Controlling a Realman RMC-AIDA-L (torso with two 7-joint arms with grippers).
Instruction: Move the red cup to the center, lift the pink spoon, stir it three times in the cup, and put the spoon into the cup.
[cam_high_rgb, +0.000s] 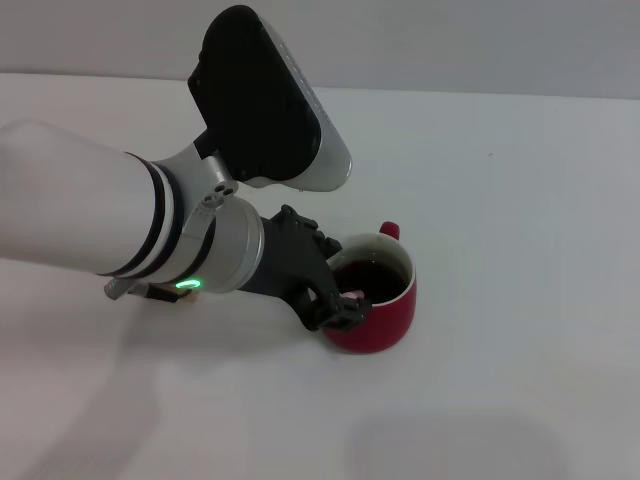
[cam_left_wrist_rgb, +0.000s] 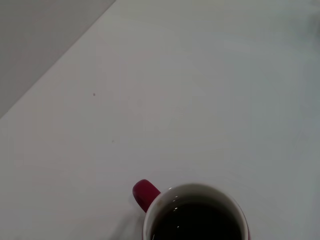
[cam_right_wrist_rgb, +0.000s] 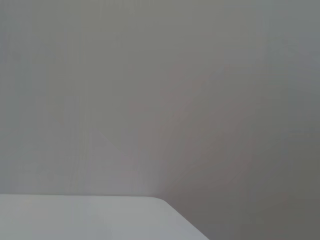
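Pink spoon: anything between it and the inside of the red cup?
Nothing visible. The left hand sits at the near rim of the red cup, a bit of the pink spoon showing at its fingertips, right over the dark liquid. The cup's mouth is open.

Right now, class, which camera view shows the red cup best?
The head view: the whole red cup shows, handle to base, with the left gripper at its rim. The left wrist view shows only its rim and handle; the right wrist view shows none.

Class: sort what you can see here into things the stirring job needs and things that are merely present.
Needed: red cup; pink spoon, a sliver at the cup's rim; left gripper at that rim.

Merely present: white table; grey wall.
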